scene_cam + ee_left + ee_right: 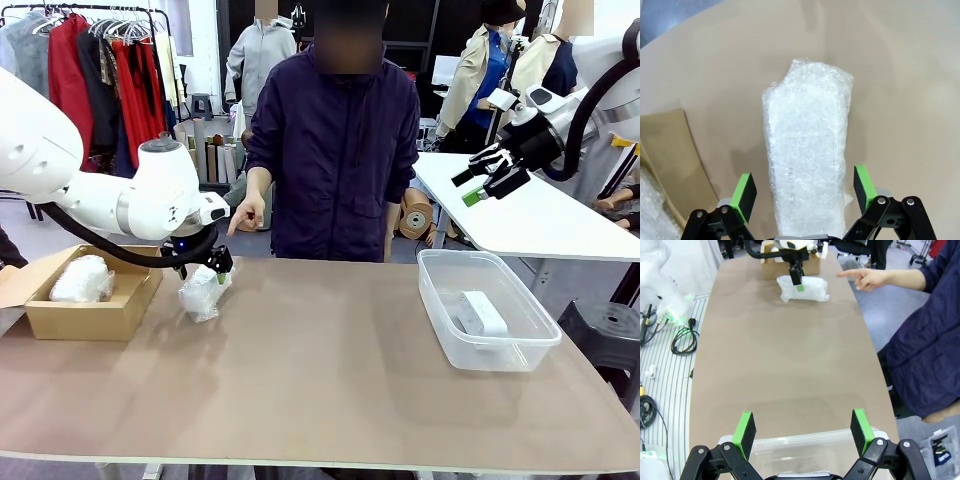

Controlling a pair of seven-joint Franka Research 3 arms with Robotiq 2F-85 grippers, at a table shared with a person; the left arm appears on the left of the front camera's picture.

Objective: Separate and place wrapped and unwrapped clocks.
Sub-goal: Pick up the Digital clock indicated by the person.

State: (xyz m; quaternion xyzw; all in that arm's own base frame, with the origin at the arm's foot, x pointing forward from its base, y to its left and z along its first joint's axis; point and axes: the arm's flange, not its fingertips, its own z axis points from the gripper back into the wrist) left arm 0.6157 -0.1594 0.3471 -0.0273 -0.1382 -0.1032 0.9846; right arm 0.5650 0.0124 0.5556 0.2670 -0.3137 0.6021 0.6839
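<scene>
Left wrist view: left gripper [804, 185] wide open, empty, straddling the wrapped clock [807, 130]. I'd drop lower and squeeze gently mid-bundle; cardboard box [85, 320] sits at 9 o'clock.

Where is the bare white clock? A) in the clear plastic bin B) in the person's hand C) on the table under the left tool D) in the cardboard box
A: the bare white clock lies inside the clear plastic bin; the cardboard box holds a bubble-wrap bundle.
</scene>
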